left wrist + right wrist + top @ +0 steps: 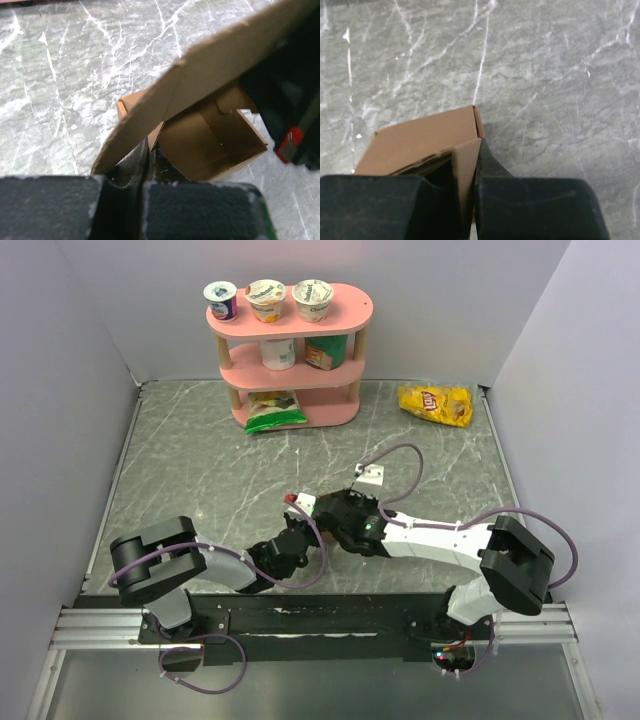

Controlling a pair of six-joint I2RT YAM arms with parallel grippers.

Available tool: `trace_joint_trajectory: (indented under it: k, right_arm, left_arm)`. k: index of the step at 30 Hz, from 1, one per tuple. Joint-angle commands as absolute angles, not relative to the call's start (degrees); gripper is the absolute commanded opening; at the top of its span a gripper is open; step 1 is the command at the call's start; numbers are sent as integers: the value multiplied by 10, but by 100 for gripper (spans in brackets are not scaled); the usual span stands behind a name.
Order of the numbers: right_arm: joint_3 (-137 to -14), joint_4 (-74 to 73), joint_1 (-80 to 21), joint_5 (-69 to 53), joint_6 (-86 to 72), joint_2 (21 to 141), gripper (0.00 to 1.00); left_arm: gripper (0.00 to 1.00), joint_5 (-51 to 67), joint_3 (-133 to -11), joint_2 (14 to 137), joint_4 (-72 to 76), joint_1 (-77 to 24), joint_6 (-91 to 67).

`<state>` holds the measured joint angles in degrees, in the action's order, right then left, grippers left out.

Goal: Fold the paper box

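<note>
Box [210, 142] — brown cardboard, partly folded, set on the table [200, 460] near its middle, where the two arms meet. In the top view it is hidden almost wholly beneath them. From the left wrist its hollow inside is seen open, with one long flap [200, 75] raised aslant across it.

Left gripper [144, 152] — jaws pressed together, tips placed at the box's near corner, just under the lower edge of the long flap. Whether cardboard is caught between them cannot be told.

Right gripper [467, 157] — jaws closed narrowly upon a thin upright panel of the box, which is seen passing between the fingers [492, 167]. The rest of the box lies just ahead and to the left of them.

Shelf [290, 370], pink, and chip bag [435, 403], yellow — placed at the far edge, well apart from the box.
</note>
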<state>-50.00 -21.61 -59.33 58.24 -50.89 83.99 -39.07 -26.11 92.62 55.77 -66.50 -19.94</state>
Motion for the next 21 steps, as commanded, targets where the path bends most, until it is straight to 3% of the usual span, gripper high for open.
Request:
trace_joint_trajectory:
  k: [1, 7, 10, 11, 13, 16, 21]
  right_arm:
    - [-426, -169, -599, 505, -519, 843, 0]
    - [-326, -82, -614, 491, -451, 740, 11]
    - [-297, -62, -631, 480, -421, 679, 38]
    - [-290, -63, -642, 480, -418, 665, 57]
    - [-288, -93, -655, 480, -414, 627, 74]
    - [-287, -164, -688, 494, -437, 583, 84]
    - [-280, -284, -738, 500, -494, 524, 86]
  left_arm:
    - [1, -350, -271, 941, 456, -689, -236]
    - [1, -395, -298, 950, 397, -689, -255]
    - [1, -410, -307, 951, 378, -689, -251]
    - [1, -413, -308, 951, 377, -688, -249]
    - [1, -421, -309, 952, 376, -689, -241]
    - [1, -431, -307, 954, 379, -688, -232]
    - [1, -431, -306, 959, 388, -689, -217]
